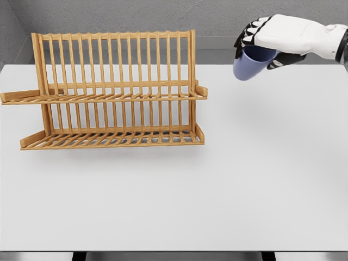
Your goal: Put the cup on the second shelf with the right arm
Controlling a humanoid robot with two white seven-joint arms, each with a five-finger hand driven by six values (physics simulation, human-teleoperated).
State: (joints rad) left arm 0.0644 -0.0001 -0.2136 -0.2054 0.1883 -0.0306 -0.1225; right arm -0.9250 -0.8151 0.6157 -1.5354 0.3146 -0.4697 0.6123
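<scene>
A blue cup (250, 64) hangs in the air at the upper right, tilted, with my right hand (265, 43) shut on it from above. The hand and cup are well to the right of the wooden dish rack (111, 92) and above the level of its upper shelf (109, 97). The rack stands at the left of the white table (217, 179), with a lower shelf (111, 138) below; both shelves hold nothing. My left arm does not show.
The table's far edge runs behind the rack, with a grey wall beyond it. The table's front edge lies along the bottom of the view.
</scene>
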